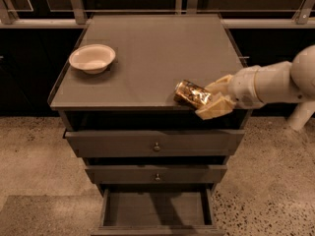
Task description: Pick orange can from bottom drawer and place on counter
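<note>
The orange can (192, 94) is a shiny orange-gold can lying tilted in my gripper (209, 101), over the front right part of the counter (147, 58). The gripper is shut on the can, its cream fingers (215, 108) clamping the can's right end. My white arm (270, 85) reaches in from the right. I cannot tell if the can touches the counter surface. The bottom drawer (156, 210) is pulled open at the base of the cabinet and its grey tray holds nothing.
A cream bowl (92, 58) sits on the counter's left middle part. Two knobbed drawers (156, 144) stand slightly open under the counter. A railing runs along the back. Speckled floor surrounds the cabinet.
</note>
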{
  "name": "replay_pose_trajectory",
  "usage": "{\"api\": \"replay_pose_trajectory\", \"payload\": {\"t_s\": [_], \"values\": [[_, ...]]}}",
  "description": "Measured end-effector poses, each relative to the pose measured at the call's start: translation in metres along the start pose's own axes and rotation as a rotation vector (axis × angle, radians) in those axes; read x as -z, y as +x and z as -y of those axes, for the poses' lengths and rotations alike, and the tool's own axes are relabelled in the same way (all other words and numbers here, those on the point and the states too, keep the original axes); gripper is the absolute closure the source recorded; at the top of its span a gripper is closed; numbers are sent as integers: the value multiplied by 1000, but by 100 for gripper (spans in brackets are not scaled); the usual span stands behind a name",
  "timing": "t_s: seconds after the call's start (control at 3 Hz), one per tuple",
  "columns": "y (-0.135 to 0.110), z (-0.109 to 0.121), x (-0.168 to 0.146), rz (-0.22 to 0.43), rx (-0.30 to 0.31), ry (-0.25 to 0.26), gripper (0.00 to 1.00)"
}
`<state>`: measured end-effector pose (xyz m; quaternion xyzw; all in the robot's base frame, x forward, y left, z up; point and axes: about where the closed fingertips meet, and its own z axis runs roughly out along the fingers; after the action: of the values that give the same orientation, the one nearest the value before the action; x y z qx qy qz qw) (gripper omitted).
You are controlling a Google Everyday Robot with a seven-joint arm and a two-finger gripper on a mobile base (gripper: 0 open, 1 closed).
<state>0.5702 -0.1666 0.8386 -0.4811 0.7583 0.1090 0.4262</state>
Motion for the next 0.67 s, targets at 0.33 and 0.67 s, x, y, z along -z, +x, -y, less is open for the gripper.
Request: {"api": "replay_pose_trajectory", "payload": {"t_s": [0.33, 0.67], "values": [[-5, 2, -2, -2, 9, -5, 100], [-27, 23, -6, -9, 52, -3, 100]]}}
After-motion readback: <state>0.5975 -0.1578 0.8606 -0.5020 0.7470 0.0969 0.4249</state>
